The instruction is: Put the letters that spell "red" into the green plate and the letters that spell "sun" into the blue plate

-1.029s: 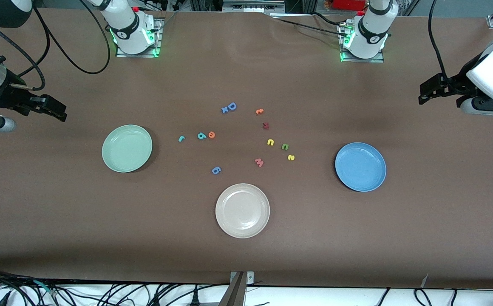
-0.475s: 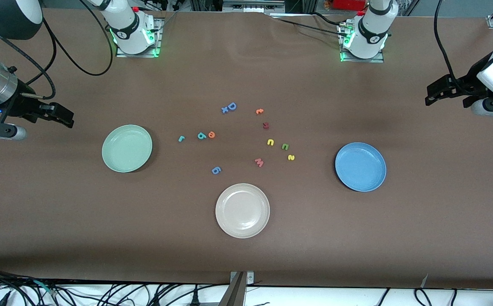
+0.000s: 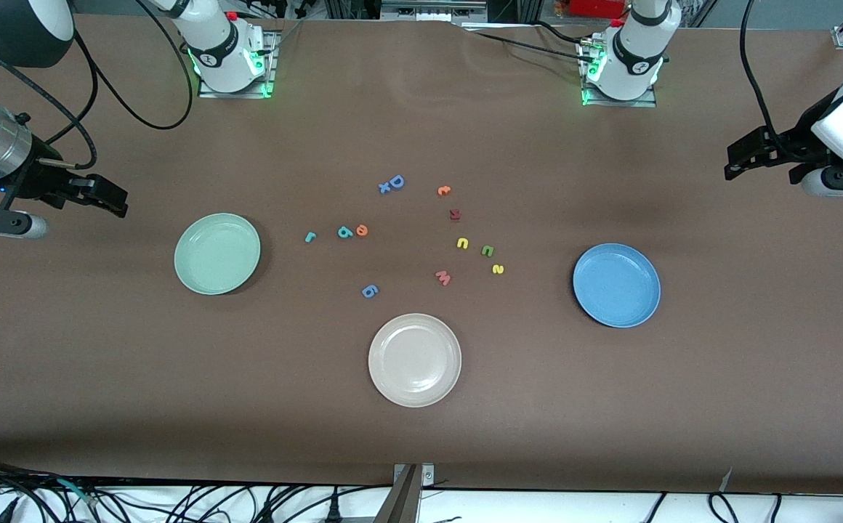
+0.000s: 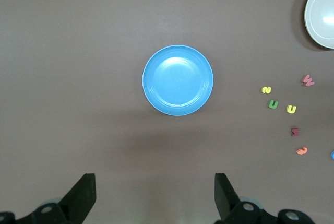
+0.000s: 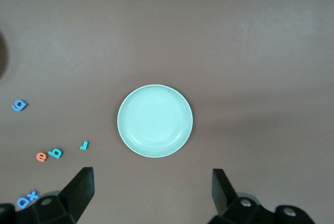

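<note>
On the brown tabletop (image 3: pixel 683 407), nearest the front camera, lies a round cream-white plate (image 3: pixel 415 359), empty. Farther from the camera, a round mid-blue plate (image 3: pixel 616 285) sits toward the left arm's end and a round pale mint-green plate (image 3: pixel 217 253) toward the right arm's end; both are empty. Between them lie small foam letters: a blue "6"-shaped letter (image 3: pixel 369 291) and pink "w" (image 3: pixel 443 277); then the yellow "2"-shaped letter, olive-green "n" (image 3: pixel 487 250) and yellow "u" (image 3: pixel 463 243); then the teal "r" (image 3: pixel 309 237), teal "d" (image 3: pixel 345 232) and orange "e" (image 3: pixel 362 230) touching it. Farthest lie a dark red letter (image 3: pixel 455 214), an orange "t" (image 3: pixel 444 190) and a larger blue "D" (image 3: pixel 395 181). The left gripper (image 3: pixel 740 158) hovers over bare tabletop at its end, jaws spread wide, holding nothing. The right gripper (image 3: pixel 110 200) hovers likewise, jaws wide and empty.
</note>
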Robot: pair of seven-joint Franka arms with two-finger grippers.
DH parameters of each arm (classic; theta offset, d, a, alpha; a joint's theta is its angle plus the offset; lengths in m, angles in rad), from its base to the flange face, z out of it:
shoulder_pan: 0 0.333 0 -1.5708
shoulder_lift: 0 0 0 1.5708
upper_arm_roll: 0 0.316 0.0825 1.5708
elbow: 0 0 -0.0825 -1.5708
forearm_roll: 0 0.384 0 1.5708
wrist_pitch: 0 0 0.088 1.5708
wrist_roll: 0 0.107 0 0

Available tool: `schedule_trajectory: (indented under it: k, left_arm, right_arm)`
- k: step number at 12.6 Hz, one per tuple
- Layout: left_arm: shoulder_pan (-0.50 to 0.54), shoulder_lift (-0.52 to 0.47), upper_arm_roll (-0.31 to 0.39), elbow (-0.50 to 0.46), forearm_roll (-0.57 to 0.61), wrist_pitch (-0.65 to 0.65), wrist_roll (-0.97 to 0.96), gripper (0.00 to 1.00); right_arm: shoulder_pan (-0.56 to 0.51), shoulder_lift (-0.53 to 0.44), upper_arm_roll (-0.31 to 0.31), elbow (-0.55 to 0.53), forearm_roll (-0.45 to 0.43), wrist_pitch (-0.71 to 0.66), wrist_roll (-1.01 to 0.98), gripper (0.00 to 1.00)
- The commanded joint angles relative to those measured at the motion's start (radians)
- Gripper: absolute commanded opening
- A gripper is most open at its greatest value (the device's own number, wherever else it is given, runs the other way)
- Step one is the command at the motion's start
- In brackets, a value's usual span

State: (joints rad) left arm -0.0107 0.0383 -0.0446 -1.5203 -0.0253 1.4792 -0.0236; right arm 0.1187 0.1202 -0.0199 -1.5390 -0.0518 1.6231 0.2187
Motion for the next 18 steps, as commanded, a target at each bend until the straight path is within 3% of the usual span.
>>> schedule_trajectory:
  k: [1, 18]
  left_arm:
    - [0.003, -0.021, -0.001, -0.014, -0.016, 0.01, 0.022, 1.0]
    - [-0.002, -0.02, 0.0, -0.006, -0.018, 0.012, 0.02, 1.0]
  right_arm:
    - [0.004, -0.011, 0.002, -0.007, -0.006, -0.003, 0.016, 1.0]
    - [0.019, 0.061, 0.0, -0.021, -0.03, 0.127, 0.03, 1.0]
